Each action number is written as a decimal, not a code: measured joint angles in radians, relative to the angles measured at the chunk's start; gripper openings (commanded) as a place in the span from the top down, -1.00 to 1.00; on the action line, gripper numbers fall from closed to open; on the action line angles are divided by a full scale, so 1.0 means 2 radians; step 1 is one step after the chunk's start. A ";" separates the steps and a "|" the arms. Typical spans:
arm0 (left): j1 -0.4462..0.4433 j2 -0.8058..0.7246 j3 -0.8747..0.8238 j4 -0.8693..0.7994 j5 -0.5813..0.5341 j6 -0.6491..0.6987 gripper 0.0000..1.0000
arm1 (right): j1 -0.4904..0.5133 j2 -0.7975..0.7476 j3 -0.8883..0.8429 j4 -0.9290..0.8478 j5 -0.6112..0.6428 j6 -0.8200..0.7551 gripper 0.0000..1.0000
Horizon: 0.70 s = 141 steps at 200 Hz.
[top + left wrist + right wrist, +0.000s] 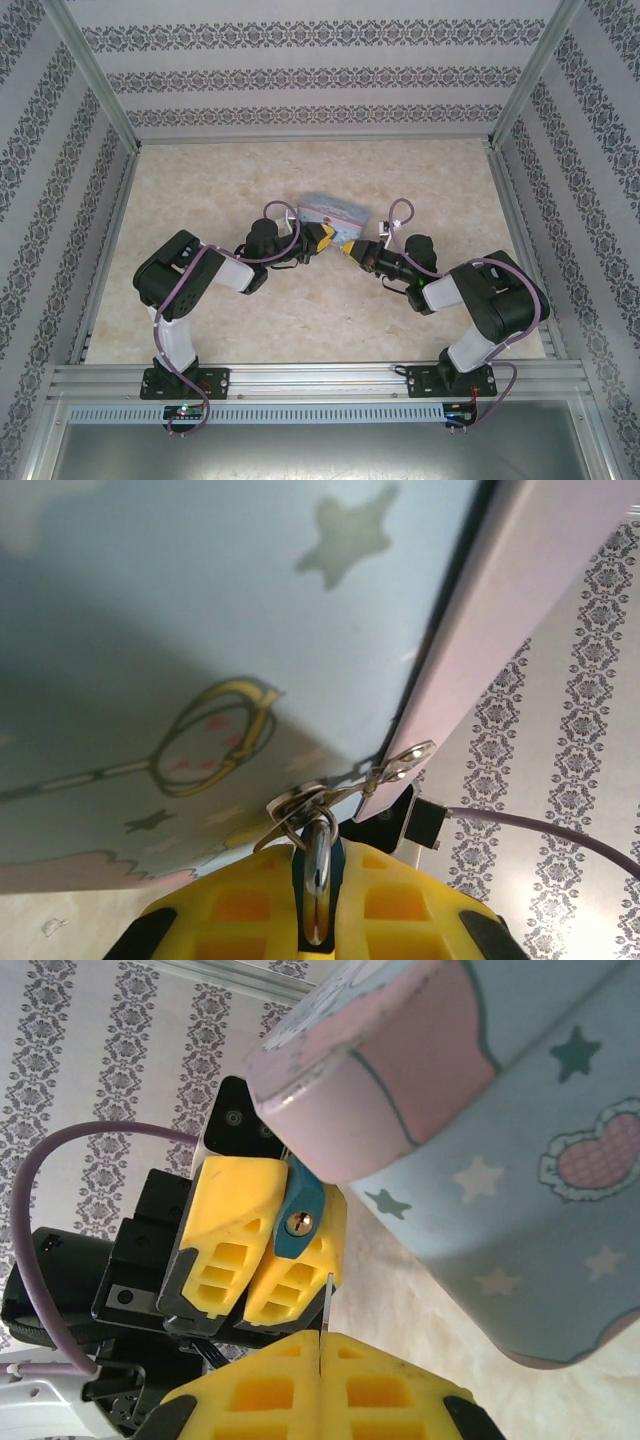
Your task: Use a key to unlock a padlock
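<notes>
The small blue padlock (298, 1222) shows its brass keyhole in the right wrist view, pinched between the left gripper's yellow fingers (228, 1250). From the left wrist, my left gripper (318, 865) is shut on the padlock (318, 880), whose shackle passes through the metal hasp (300, 808) of the pastel-blue tin box (150, 630). My right gripper (321, 1345) is shut on the key (326, 1305), a thin blade sticking up between its pads. The key's tip sits just below and right of the keyhole, outside it. From above, both grippers (322, 240) (352, 248) meet in front of the box (333, 212).
The tin box (520, 1160) stands behind the grippers, its lid edge close above the padlock. A marbled beige tabletop (200, 190) lies all round, fenced by patterned walls (300, 70) and metal rails. Purple cables loop off both wrists.
</notes>
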 measured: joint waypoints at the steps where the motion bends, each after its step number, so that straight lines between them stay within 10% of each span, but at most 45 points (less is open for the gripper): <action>1: 0.000 0.000 0.000 0.000 0.000 0.000 1.00 | 0.000 0.000 0.000 0.000 0.000 0.000 1.00; 141: 0.000 -0.002 0.000 -0.002 0.002 0.000 1.00 | 0.000 0.013 0.016 0.004 0.006 0.016 1.00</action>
